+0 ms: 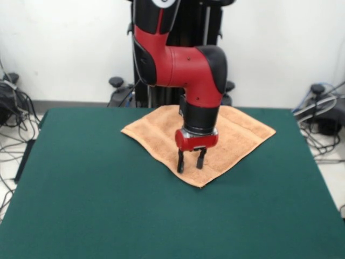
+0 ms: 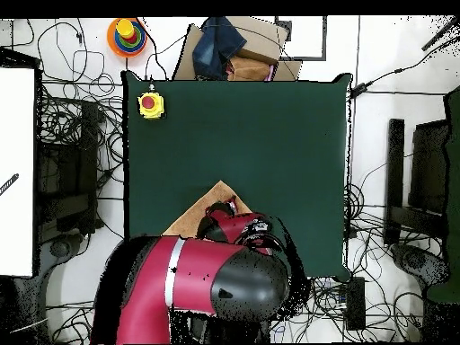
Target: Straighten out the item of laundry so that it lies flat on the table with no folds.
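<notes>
A peach-orange towel, the item of laundry [image 1: 161, 132], lies as a diamond on the far half of the dark green table [image 1: 81, 205]. It looks mostly spread, with a soft ripple along its left edge. My gripper [image 1: 190, 161] hangs open over the towel's near corner, its black fingers [image 1: 180, 161] pointing down with nothing between them. Whether the tips touch the cloth I cannot tell. Seen from overhead, the arm covers most of the towel [image 2: 205, 205] and only one corner shows beside the gripper's red head [image 2: 235, 225]; the fingers are hidden there.
A yellow box with a red button [image 2: 150, 105] sits at a table corner in the overhead view. Cables and stands [image 1: 323, 116] surround the table on the floor. A cardboard box with dark cloth [image 2: 232, 47] and a toy ring stack [image 2: 127, 34] lie beyond the near edge.
</notes>
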You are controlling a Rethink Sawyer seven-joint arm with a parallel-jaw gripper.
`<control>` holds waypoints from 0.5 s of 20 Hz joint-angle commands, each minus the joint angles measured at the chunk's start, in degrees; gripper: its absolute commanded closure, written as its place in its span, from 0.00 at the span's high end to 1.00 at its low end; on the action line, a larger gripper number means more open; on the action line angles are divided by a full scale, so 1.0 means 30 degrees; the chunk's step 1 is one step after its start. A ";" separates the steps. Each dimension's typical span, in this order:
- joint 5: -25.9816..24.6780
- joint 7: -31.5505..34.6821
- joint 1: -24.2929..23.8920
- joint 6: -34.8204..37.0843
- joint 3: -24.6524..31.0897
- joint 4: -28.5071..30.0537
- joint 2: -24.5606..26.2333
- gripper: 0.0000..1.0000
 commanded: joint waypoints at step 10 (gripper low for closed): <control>0.3201 0.2569 -0.1003 0.3615 0.1341 -0.7307 0.7204 0.00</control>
